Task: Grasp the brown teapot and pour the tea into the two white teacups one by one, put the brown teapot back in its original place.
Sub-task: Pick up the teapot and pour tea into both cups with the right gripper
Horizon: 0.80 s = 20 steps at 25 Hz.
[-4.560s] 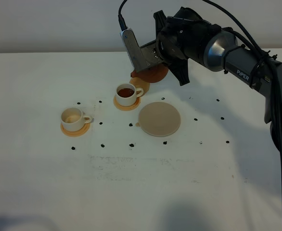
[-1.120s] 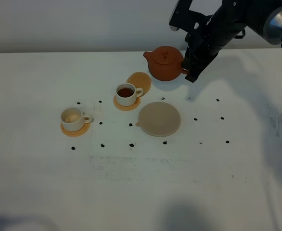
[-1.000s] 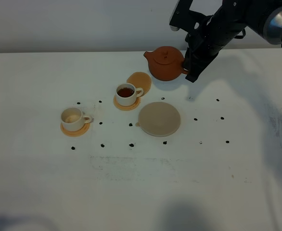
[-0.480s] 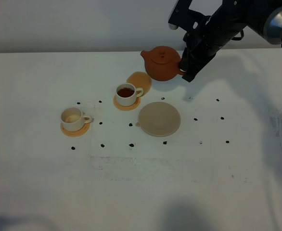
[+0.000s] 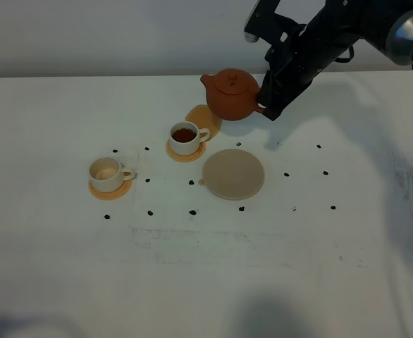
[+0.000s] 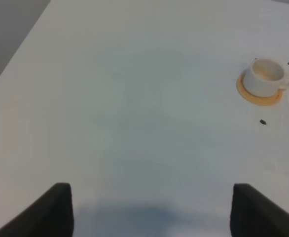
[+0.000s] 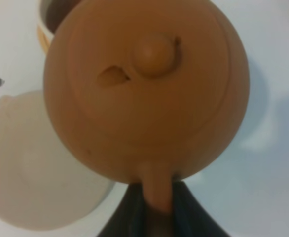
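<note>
The brown teapot hangs upright above the table at the back, spout to the left, with my right gripper shut on its loop handle. From the right wrist I see its lid and knob, and the handle runs between my fingers. One white teacup holds dark tea and stands on its coaster just front-left of the pot. The other white teacup looks pale inside. The beige trivet lies bare. My left gripper is open and apart from everything.
A spare orange-tan coaster lies partly behind the teapot. Small black marks dot the white table around the cups and trivet. The right arm reaches in from the upper right.
The teapot, tilted over the tea-filled cup several seconds ago, is upright now. Over the last second my right gripper has carried it a little leftward, over the spare coaster.
</note>
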Motion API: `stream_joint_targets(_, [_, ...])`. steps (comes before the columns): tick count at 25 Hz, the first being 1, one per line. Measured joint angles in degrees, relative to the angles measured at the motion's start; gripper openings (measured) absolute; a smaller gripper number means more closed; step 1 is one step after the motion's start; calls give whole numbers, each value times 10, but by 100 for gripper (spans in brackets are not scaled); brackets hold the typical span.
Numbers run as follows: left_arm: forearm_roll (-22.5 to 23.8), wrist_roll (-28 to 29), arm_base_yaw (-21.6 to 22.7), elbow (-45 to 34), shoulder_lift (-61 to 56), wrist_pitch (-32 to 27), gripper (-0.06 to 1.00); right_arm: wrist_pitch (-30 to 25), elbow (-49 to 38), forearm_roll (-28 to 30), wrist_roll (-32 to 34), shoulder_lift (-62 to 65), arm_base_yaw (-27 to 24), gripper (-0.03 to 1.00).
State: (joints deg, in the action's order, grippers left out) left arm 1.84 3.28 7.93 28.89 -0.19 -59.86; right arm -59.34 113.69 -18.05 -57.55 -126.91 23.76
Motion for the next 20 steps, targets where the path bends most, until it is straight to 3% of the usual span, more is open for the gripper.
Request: stream_joint_targets(20, [0, 0, 0, 0, 0, 0, 67, -43, 0, -34, 0, 0, 1, 9])
